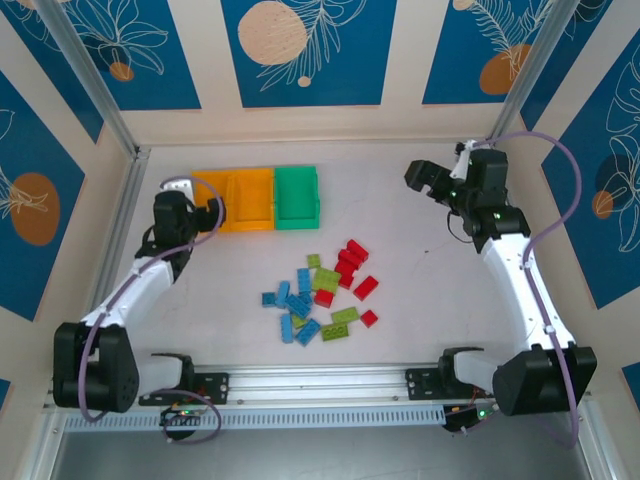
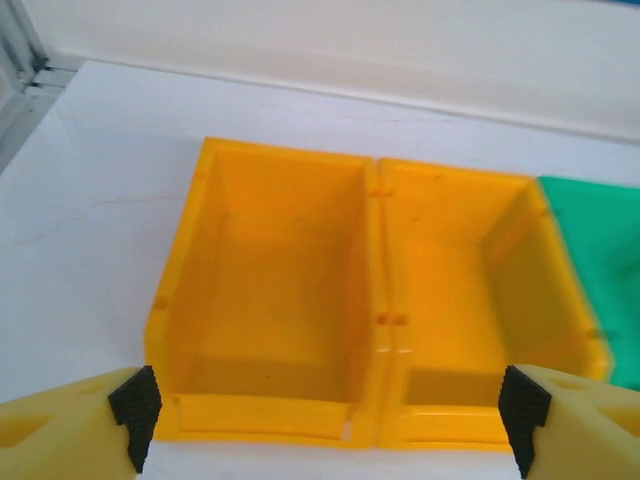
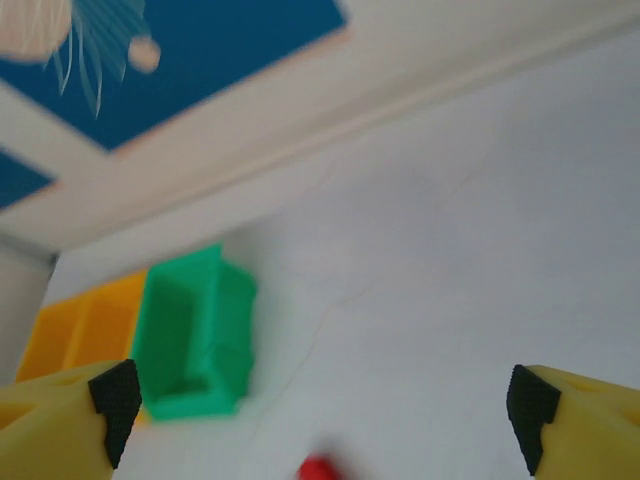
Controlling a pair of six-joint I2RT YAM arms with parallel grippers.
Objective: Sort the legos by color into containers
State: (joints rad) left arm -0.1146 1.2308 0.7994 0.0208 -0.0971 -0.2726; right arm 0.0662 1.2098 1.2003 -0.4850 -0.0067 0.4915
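Three bins stand in a row at the back left: two orange-yellow bins [image 1: 243,199] and a green bin [image 1: 297,196]. The left wrist view looks into both orange-yellow bins [image 2: 280,290], which hold nothing, with the green bin [image 2: 595,260] at the right edge. Red [image 1: 350,262], blue [image 1: 298,300] and lime green legos [image 1: 327,280] lie scattered mid-table. My left gripper [image 1: 215,212] hovers open over the leftmost bin, nothing between its fingers [image 2: 135,410]. My right gripper [image 1: 428,178] is open at the back right; its view shows the green bin [image 3: 190,335] and a blurred red lego [image 3: 320,468].
Metal frame posts [image 1: 95,80] rise at the back corners, and a rail [image 1: 320,380] runs along the near edge between the arm bases. Bare table lies between the lego pile and the right arm.
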